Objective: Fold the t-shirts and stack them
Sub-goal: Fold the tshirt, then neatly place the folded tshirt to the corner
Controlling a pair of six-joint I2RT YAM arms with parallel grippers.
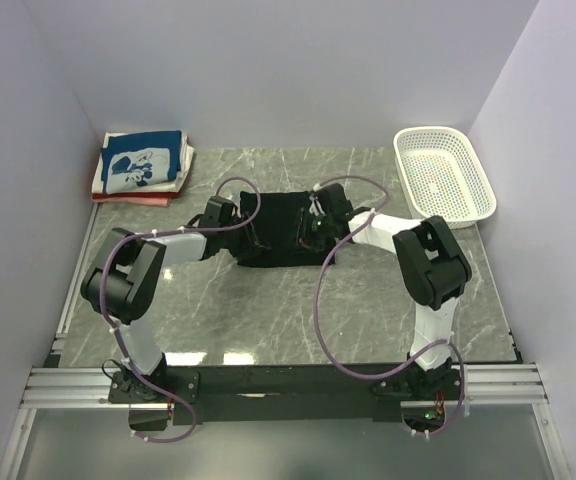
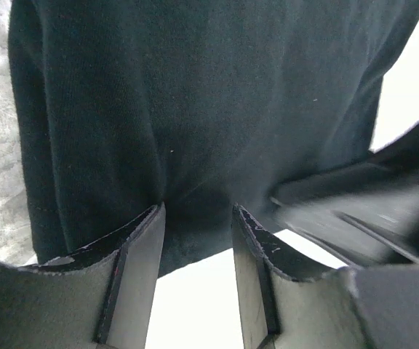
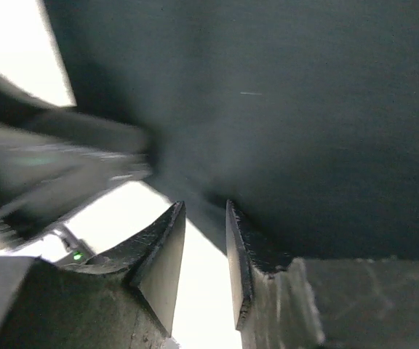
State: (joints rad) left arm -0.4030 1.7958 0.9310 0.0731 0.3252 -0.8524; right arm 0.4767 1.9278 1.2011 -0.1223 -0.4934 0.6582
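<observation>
Looking down from above, the top camera takes in the whole surface (image 1: 268, 320). The black t-shirt (image 1: 283, 215) lies folded in the middle, nearer the far edge, with both arms reaching in to it from either side. A folded stack of t-shirts (image 1: 143, 168), blue with white print on top and white and red beneath, sits at the far left corner. A white perforated basket (image 1: 444, 172) sits at the far right corner. How the fingers stand cannot be told from that height.

Only the wrist cameras show that. The left pincer (image 2: 197, 214) stands part open at a fold of the black cloth, creases running down into the gap, and the shirt fills the view above it. The right pincer (image 3: 206, 211) is nearly pressed together on the shirt's edge, the cloth spreading up and to the right. Each wrist view catches the other pincer, blurred, close at its side.
</observation>
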